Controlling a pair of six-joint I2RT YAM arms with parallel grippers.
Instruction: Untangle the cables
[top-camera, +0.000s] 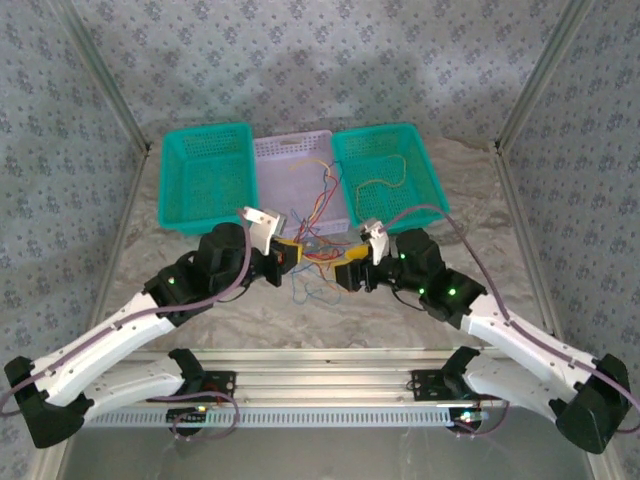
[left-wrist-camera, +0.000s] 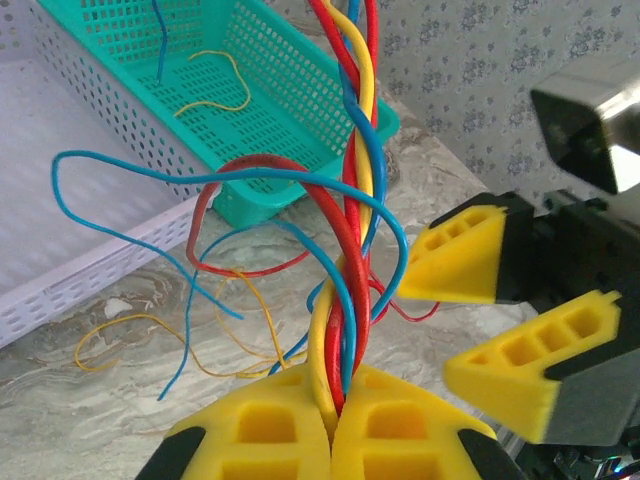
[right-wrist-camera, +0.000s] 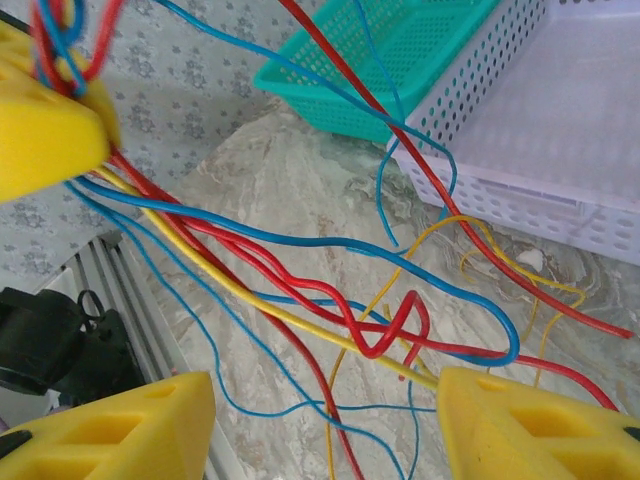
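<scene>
On the bench, the cables lie at the middle, just ahead of the white basket, with a few strands reaching into it. The right teal basket holds a loose yellow strand. Your left end effector is clamped on the twisted bundle. Your right end effector stands open, fingers astride the fanned strands, nothing pinched. The strands run from the left grip across to the right fingers. The right arm is therefore nearer the free lengths, so single out one strand there.

Light was soft and even. Overhead view was slightly hazy, with faint shadows on the bench. Wrist views were brighter, and the right hand looked soft-edged up close.
</scene>
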